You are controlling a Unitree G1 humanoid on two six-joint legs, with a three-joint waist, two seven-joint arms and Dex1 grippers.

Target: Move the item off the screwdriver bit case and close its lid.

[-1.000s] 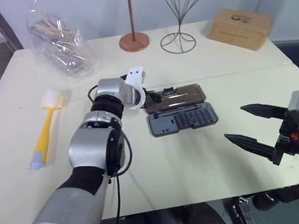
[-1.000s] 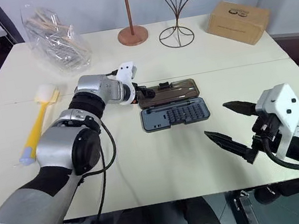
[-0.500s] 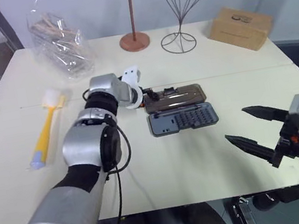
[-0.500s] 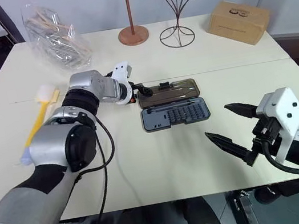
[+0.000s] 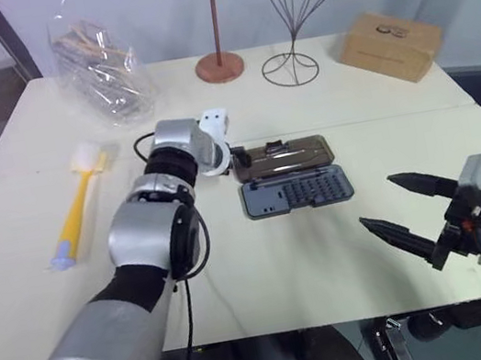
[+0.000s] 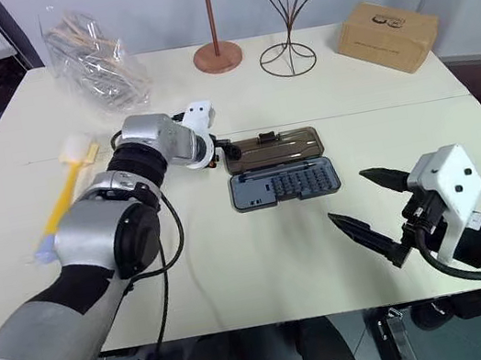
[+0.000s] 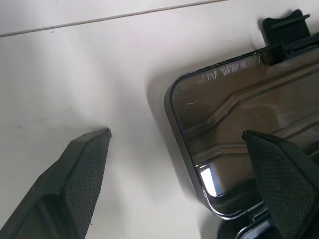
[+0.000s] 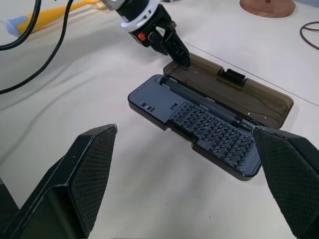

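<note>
The screwdriver bit case lies open mid-table, its dark grey tray [image 5: 297, 191] of bits nearest me. Its smoky-brown lid [image 5: 281, 156] lies flat behind the tray. The item, a yellow-handled brush [image 5: 74, 214] with a white head, rests on the table far to the left, off the case. My left gripper [image 7: 177, 132] is open at the lid's left end, one finger [image 7: 284, 174] over the lid and the other [image 7: 84, 169] over bare table. My right gripper [image 5: 377, 201] hangs open and empty at the right front, apart from the case.
At the back stand a clear plastic bag of sticks [image 5: 98, 60], a copper stand [image 5: 220, 66], a wire head form [image 5: 290, 67] and a tan cardboard box [image 5: 389, 44]. A black cable [image 5: 186, 292] loops beside my left arm.
My left wrist has turned slightly at the lid's left end. The whole picture has shifted a little. Case, brush and right gripper have stayed put.
</note>
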